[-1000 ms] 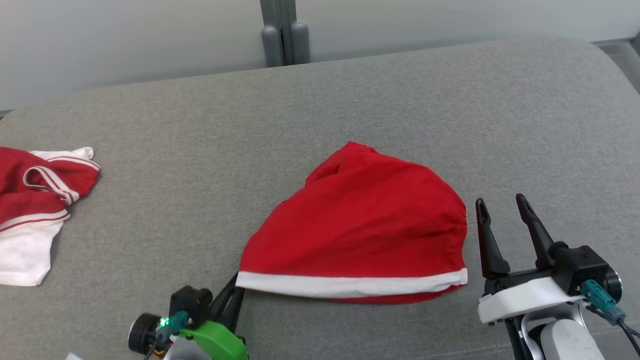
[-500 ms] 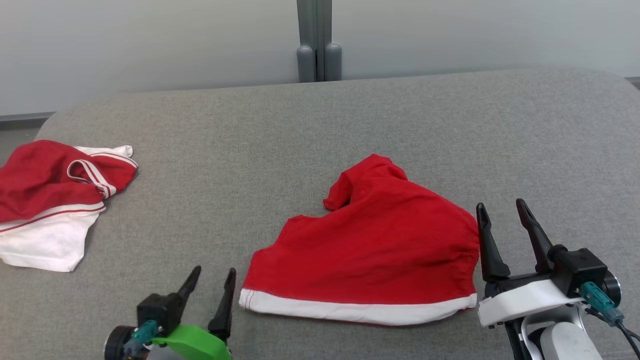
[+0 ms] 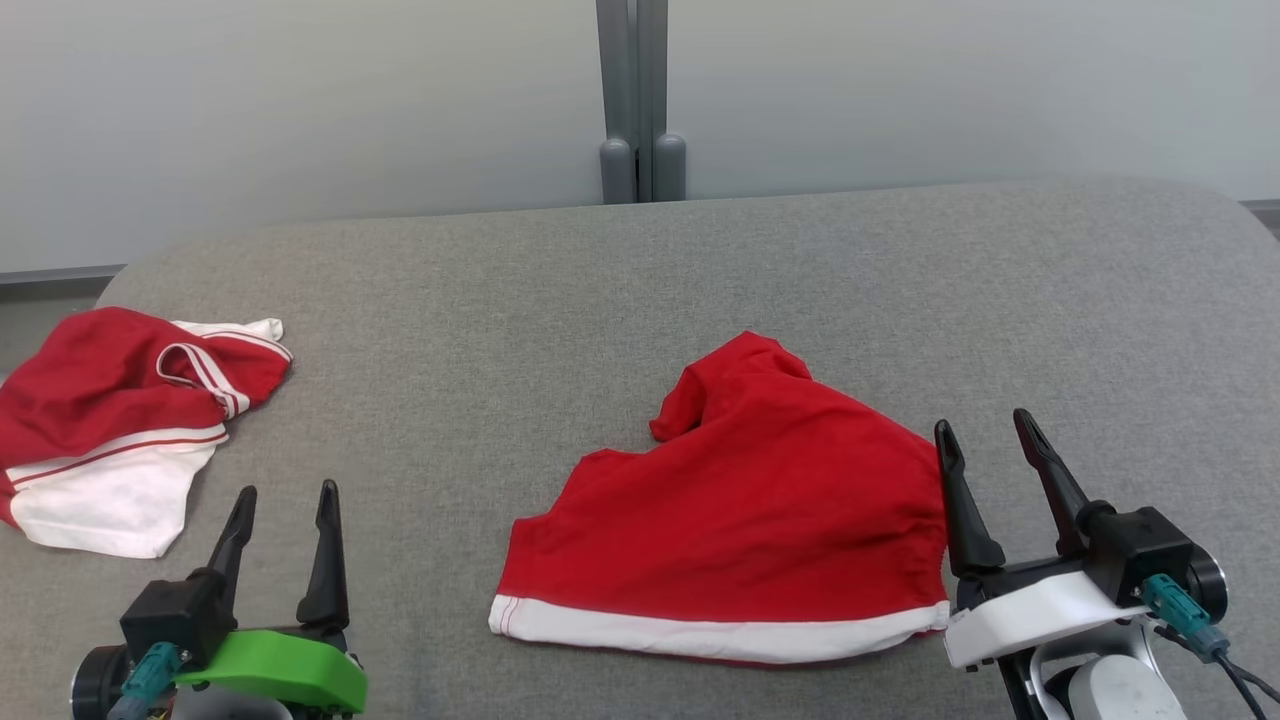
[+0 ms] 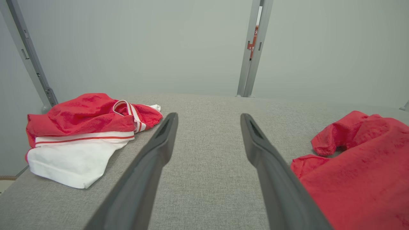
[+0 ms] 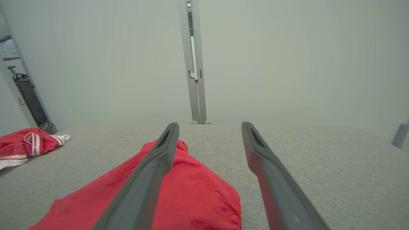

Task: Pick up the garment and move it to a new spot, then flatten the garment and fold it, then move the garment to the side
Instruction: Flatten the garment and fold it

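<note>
The garment (image 3: 740,520), red with a white hem band along its near edge, lies loosely spread on the grey padded surface (image 3: 560,300), with a rumpled flap at its far end. My left gripper (image 3: 286,495) stands open well to the left of it, nothing between its fingers. In the left wrist view the left gripper (image 4: 209,116) points over bare fabric, with the garment (image 4: 358,166) off to the right. My right gripper (image 3: 981,425) is open just beside the garment's right edge, empty. In the right wrist view the right gripper (image 5: 210,125) has the garment (image 5: 179,191) under its left finger.
A second red and white piece of clothing (image 3: 120,430) lies bunched at the surface's left edge, also visible as the same pile (image 4: 86,127) in the left wrist view. A grey post (image 3: 640,100) stands behind the far edge against a pale wall.
My left gripper opened, let go of the garment's near left hem corner and drew away to the left. The garment settled on the surface. The head camera shifted.
</note>
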You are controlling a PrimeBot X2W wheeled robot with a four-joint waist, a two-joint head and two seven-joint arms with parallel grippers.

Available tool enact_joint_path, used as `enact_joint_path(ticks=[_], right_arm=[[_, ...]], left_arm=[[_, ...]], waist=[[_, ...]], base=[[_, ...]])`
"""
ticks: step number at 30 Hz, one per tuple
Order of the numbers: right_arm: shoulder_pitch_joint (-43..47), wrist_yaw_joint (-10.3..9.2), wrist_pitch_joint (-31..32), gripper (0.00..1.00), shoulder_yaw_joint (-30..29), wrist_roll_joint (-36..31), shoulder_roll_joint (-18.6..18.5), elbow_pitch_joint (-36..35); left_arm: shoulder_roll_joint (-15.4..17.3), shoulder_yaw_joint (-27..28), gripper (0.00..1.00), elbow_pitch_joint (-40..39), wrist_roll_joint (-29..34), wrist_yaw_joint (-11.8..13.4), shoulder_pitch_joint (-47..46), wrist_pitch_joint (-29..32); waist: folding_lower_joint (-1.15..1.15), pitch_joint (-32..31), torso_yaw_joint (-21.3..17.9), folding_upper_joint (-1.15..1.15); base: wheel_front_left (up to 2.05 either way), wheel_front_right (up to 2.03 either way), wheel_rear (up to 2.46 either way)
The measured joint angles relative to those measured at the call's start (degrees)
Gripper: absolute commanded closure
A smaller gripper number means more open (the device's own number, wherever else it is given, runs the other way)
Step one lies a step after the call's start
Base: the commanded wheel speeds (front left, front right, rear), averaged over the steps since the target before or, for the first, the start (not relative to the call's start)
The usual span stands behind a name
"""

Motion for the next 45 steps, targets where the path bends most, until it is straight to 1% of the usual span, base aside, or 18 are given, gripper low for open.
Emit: enact_joint_path(ticks=[4, 12, 22, 45], right_arm=[[0.3, 0.0, 0.0, 0.0, 0.34, -0.15, -0.01, -0.09], [2.37, 0.0, 0.0, 0.0, 0.38, -1.05, 0.0, -0.42], [4.71, 0.0, 0.1, 0.0, 0.23, -1.7, -0.07, -1.18], [5.05, 0.0, 0.8, 0.0, 0.4, -1.83, -0.04, -0.93]], left_arm=[[0.25, 1.71, 0.0, -1.3, 1.02, 0.41, 0.97, 0.0], [0.38, 2.49, 0.0, -2.58, 1.79, 0.48, 3.26, 0.0], [0.58, 2.42, 0.0, -3.24, 1.93, 0.96, 5.23, 0.03], [0.99, 0.93, 0.0, -3.45, 1.44, 1.02, 5.36, 0.68]], waist=[[0.0, -0.54, 0.21, 0.0], [0.0, -1.21, 0.32, 0.0], [0.0, -1.8, 0.17, 0.0], [0.0, -1.94, 0.4, 0.0]], base=[[0.0, 0.0, 0.0], [0.0, 0.0, 0.0], [0.0, 0.0, 0.0], [0.0, 0.0, 0.0]])
